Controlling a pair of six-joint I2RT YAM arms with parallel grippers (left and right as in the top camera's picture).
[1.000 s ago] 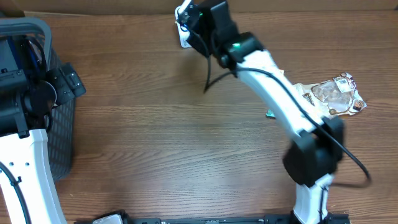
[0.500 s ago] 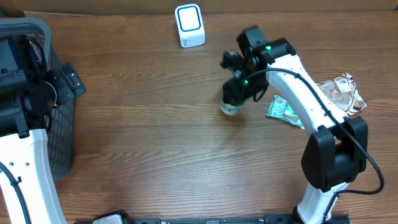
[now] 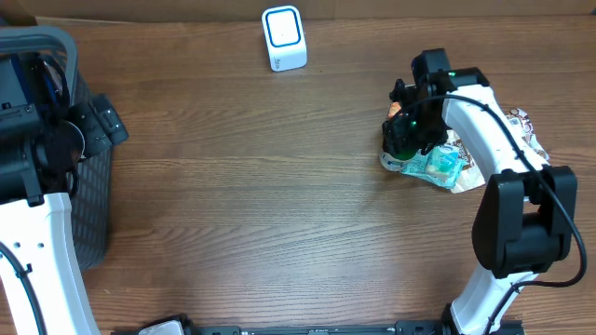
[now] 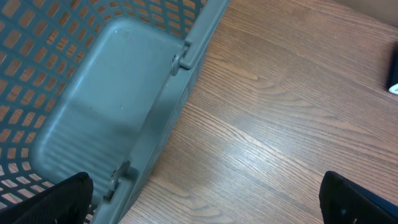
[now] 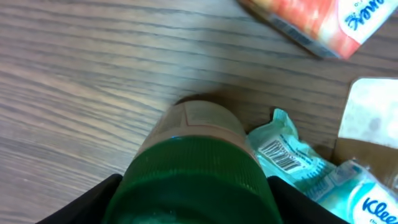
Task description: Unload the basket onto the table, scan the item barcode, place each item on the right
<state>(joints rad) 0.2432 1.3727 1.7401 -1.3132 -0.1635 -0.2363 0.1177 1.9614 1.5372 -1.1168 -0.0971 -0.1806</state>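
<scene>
Wooden table [image 3: 233, 205] with scanner [image 3: 283, 38]. Right claw [image 5: 189, 202] around green-capped bottle [image 5: 193, 134] beside tissue pack [image 5: 292, 158]; gripping or loose, cannot tell. Left claw [image 4: 205, 199] spread wide beside basket [image 4: 106, 93].

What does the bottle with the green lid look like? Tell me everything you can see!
The bottle has a dark green lid with tiny ridges around its edge and a pale tan body with a label. It looks like plastic. It stands upright on the wooden table, right beside a teal tissue pack. The right gripper has one finger on each side of the lid; I cannot tell if it is squeezing.
</scene>
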